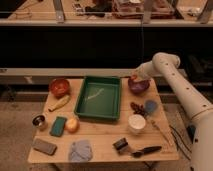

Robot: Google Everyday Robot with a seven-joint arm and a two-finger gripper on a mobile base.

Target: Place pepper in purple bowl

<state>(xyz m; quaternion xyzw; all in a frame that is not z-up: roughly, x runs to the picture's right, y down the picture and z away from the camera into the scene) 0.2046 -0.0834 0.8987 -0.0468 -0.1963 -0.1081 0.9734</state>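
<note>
The gripper [135, 78] hangs just over the purple bowl [139, 86] at the desk's [102, 137] far right corner, its fingers closed tight. A bit of orange, seemingly the pepper [134, 77], shows at the bowl's rim under the fingertips; whether it is gripped or lying inside, I cannot tell. A green tray [99, 97] sits beside the bowl.

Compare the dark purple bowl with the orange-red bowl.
The dark purple bowl sits at the table's back right, the orange-red bowl at the back left. The gripper, shut on an orange-red pepper, hangs over the purple one; nothing is above the orange-red. Both are round and similar-sized.
</note>
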